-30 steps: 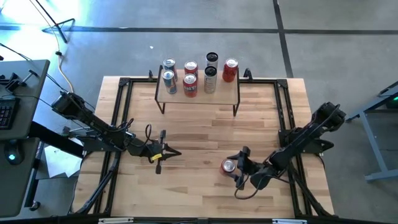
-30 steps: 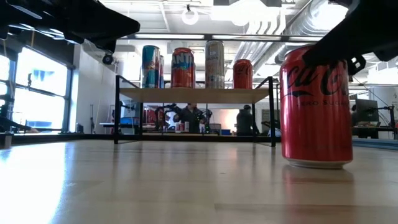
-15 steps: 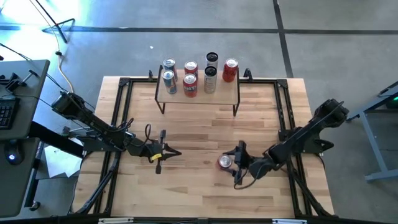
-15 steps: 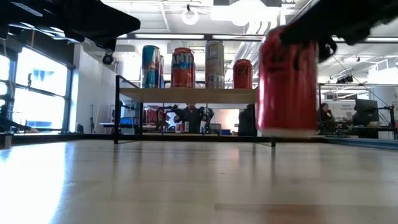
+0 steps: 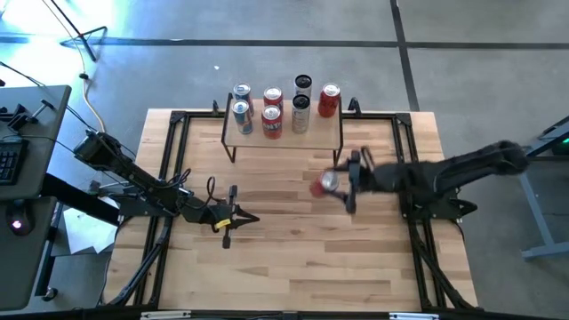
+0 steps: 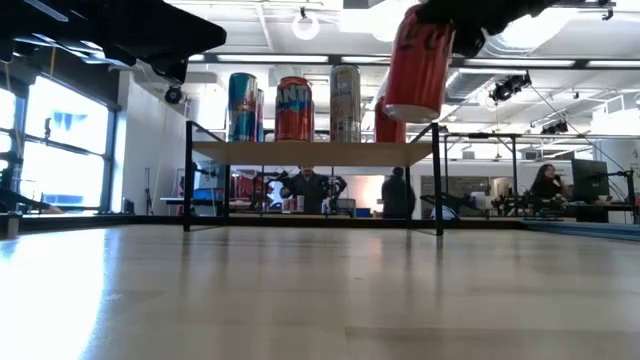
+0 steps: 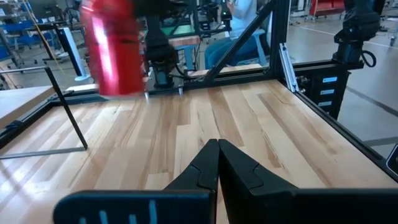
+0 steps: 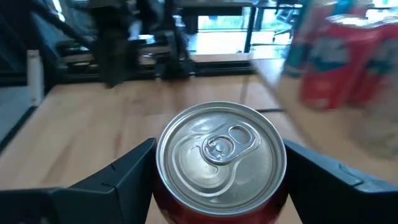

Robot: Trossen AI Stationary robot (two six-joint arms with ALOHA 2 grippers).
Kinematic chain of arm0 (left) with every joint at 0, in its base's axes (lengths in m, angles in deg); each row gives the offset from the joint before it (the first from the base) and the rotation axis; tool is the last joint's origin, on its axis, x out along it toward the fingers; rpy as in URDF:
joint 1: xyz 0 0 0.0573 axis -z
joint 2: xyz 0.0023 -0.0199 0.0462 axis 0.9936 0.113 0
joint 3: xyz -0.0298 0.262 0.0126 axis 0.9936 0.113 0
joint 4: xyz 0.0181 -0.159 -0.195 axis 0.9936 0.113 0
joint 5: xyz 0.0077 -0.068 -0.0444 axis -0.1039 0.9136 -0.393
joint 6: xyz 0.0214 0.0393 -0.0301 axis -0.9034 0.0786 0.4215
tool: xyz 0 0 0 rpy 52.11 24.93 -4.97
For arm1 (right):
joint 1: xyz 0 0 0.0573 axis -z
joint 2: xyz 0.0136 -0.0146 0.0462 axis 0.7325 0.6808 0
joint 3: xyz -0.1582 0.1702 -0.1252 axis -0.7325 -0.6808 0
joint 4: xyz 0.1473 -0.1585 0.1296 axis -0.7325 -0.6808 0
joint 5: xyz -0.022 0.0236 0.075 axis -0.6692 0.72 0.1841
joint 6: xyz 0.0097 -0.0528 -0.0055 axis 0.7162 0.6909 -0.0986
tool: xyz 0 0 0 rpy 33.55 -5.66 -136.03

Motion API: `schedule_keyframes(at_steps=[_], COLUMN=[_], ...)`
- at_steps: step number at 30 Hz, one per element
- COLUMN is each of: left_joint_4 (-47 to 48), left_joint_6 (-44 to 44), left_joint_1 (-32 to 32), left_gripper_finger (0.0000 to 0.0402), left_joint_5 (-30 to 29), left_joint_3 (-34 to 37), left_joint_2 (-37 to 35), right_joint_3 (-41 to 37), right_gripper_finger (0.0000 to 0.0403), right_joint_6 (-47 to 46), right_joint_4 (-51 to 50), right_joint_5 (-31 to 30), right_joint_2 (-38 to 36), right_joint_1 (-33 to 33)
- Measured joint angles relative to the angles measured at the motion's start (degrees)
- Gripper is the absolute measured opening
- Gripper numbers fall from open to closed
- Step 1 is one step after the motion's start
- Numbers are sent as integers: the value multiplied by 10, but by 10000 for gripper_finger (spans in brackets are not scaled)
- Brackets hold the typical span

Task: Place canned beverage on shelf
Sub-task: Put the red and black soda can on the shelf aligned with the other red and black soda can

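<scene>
A red can (image 5: 328,184) hangs in my right gripper (image 5: 341,183), above the table and in front of the shelf's right end. It also shows in the low view (image 6: 418,60), the left wrist view (image 7: 115,50) and the right wrist view (image 8: 221,149). The shelf (image 5: 284,135) is a small wooden rack on black wire legs at the table's far side, with several cans standing on it. My left gripper (image 5: 245,218) is shut and empty, well above the table's left half. My right gripper pinches the can's side wall just below the top rim (image 8: 163,186) between its two fingers, one on each side. The fingers (image 8: 118,177) come in level from the table's right side. The can is lifted clear of the table, top up and slightly tilted.
The cans on the shelf stand in two rows; a red one (image 5: 330,100) is at its far right corner. A black metal frame (image 5: 404,160) runs along the table's edges. People sit in the room beyond the table (image 6: 310,190).
My right gripper has lifted the red can off the table's near right part and carried it up and toward the far edge, close to the shelf's right end. The arm has stretched out toward the shelf. The can has stayed roughly upright.
</scene>
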State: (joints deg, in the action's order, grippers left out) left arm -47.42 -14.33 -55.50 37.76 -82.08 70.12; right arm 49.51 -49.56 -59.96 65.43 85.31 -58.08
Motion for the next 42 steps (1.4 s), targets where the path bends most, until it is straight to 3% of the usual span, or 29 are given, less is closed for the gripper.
schedule_keyframes(at_steps=[6, 12, 17, 24, 36, 42], left_joint_4=[0, 0, 1, 0, -16, -16], left_joint_6=[1, 1, 0, 9, 8, 10], left_joint_1=[0, 0, 0, 0, -10, -14], left_gripper_finger=[0, 0, 0, 0, 0, 0], left_joint_5=[0, 0, 0, 0, 2, 14], left_joint_3=[0, 0, 0, 0, 0, 0], left_joint_2=[0, 0, 0, 0, 0, 0], right_joint_3=[90, 211, 260, 266, 266, 266], right_gripper_finger=[285, 285, 285, 285, 285, 338], right_joint_6=[68, 155, 209, 244, 253, 233], right_joint_4=[-118, -220, -264, -251, -246, -240], right_joint_5=[142, 282, 371, 411, 441, 409], right_joint_2=[-14, 47, 116, 184, 192, 192], right_joint_1=[172, 307, 388, 459, 502, 499])
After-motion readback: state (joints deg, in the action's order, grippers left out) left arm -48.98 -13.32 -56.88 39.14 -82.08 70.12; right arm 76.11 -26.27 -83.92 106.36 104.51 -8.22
